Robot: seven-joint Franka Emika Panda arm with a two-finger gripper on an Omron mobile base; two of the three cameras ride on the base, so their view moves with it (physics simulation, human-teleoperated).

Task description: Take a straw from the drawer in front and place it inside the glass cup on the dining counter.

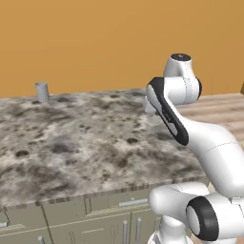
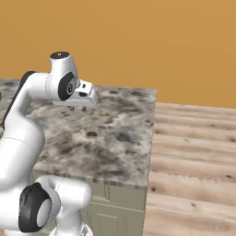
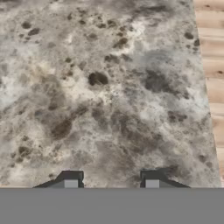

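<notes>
The hand (image 3: pixel 111 181) hovers over the speckled grey-brown marble tabletop (image 1: pixel 71 147), its 2 fingertips apart, nothing between them. Small translucent grey-white glass cup (image 1: pixel 42 91) stands far left. Risk: a sweeping arm could topple it.

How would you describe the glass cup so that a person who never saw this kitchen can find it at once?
Look at the large speckled stone dining counter before the orange wall. The glass cup stands upright near its far left edge, close to that wall. It is a small, plain grey-white cylinder without a handle, standing alone there.
</notes>
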